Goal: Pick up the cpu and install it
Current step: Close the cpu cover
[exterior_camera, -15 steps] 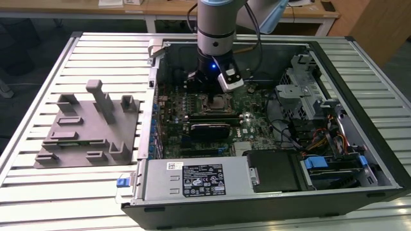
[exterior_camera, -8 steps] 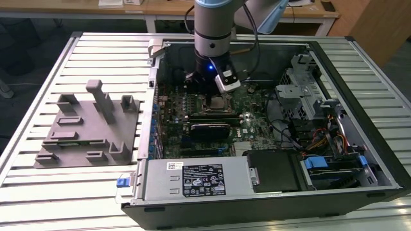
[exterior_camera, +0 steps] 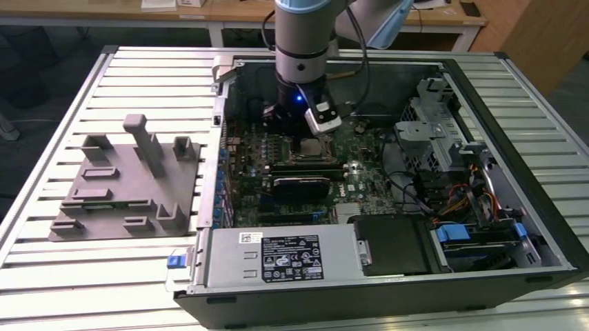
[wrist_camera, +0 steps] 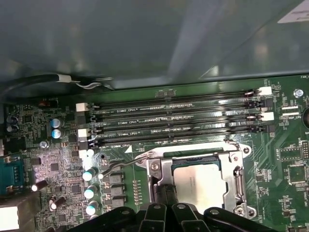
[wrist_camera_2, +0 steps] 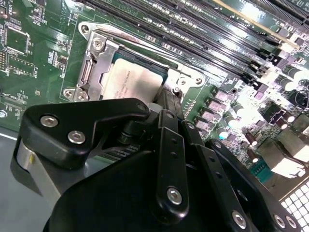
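While the cpu (wrist_camera: 203, 182) lies in the socket (wrist_camera: 237, 179), closed jaws meet its edge.

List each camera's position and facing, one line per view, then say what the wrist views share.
Exterior view: off the arm, raised, looking down into the open computer case; the arm hangs over the cpu.
First wrist view: on the wrist, facing the motherboard; the gripper is in the foreground.
Second wrist view: on the wrist, looking obliquely past the gripper at the socket.
Shared: both wrist views show the cpu in its socket beside the memory slots.
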You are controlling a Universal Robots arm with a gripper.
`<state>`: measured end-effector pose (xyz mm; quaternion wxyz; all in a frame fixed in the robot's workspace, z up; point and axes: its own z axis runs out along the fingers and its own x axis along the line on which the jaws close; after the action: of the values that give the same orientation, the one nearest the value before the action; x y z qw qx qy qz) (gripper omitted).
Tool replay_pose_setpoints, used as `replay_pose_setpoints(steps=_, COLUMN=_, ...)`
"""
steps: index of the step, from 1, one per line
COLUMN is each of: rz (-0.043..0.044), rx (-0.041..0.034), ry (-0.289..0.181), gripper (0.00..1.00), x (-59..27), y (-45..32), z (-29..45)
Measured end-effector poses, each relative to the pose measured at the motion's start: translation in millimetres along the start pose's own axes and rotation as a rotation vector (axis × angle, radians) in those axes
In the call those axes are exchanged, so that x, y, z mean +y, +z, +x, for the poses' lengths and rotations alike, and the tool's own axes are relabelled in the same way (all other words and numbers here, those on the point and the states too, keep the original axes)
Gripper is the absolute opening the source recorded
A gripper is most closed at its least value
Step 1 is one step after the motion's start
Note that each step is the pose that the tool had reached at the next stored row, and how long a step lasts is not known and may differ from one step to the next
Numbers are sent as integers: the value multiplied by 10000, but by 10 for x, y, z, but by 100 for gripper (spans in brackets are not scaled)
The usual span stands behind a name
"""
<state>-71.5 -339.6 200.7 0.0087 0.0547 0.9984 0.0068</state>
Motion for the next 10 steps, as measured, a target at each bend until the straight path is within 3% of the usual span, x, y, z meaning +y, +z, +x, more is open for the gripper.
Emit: replay_pose_setpoints(steps=10, rz=-1, rx=0, ry=0, gripper=11, x=-2, y=13, z=16)
